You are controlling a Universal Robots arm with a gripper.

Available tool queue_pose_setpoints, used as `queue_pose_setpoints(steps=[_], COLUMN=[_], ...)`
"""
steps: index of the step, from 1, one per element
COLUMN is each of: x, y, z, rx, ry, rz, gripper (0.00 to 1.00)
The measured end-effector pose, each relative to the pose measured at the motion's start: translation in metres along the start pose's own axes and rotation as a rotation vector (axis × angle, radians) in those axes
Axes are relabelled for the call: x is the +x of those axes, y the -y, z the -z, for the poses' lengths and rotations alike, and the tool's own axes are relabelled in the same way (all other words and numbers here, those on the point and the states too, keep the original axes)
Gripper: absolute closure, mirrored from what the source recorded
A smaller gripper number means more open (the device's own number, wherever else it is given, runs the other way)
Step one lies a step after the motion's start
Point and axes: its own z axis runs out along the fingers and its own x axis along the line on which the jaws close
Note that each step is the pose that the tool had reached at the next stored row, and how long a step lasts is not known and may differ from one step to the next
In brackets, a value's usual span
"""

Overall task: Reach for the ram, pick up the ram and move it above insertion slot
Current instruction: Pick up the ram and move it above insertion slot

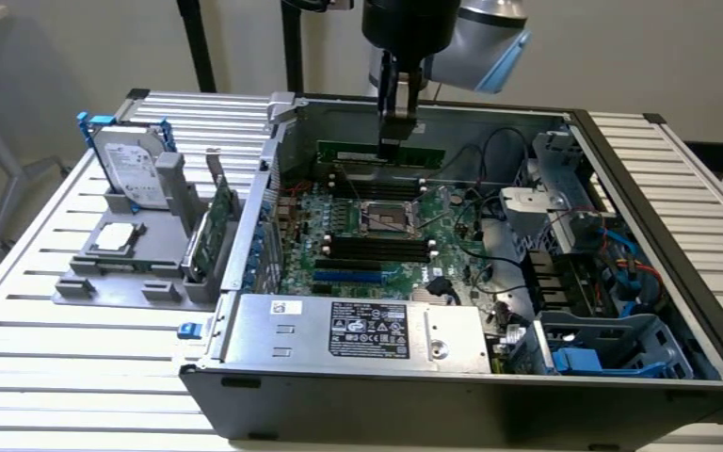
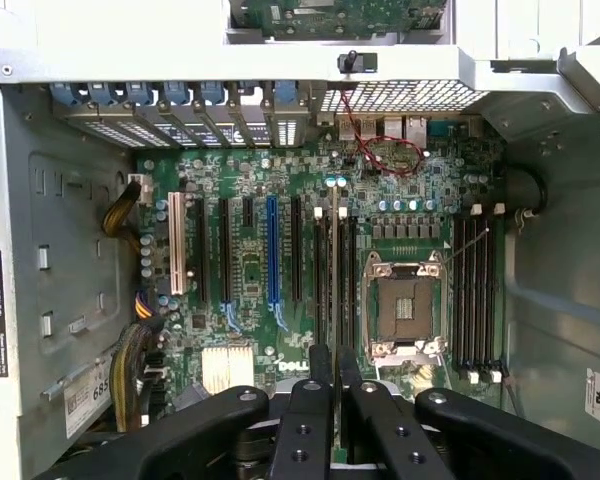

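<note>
On a slatted metal table (image 1: 72,348), against a plain pale wall, an open computer case (image 1: 462,377) lies on its side with the green motherboard (image 1: 375,235) facing up. Power supply (image 1: 361,330) sits at the near edge of the case, cables and a blue-grey drive cage (image 1: 613,344) on the exterior view's right. Grey holder (image 1: 136,268) on the exterior view's left carries a hard drive (image 1: 136,169) and a green card (image 1: 217,226) standing on edge. Arm hangs over the far side of the case. Gripper (image 1: 392,143) pinches the ram (image 1: 380,153), held level above the board, clear of the black slots (image 1: 380,247). Wrist view: fingers (image 2: 310,400) pressed against the stick, seen edge-on (image 2: 334,260), lined up along the slots beside the processor socket (image 2: 405,305).
</note>
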Motion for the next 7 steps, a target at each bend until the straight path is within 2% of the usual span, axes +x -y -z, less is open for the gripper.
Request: queue_pose_setpoints(steps=[7], x=[0.0000], y=[0.0000], z=[0.0000], rx=[0.0000], ry=[0.0000], rz=[0.000], gripper=[0.87])
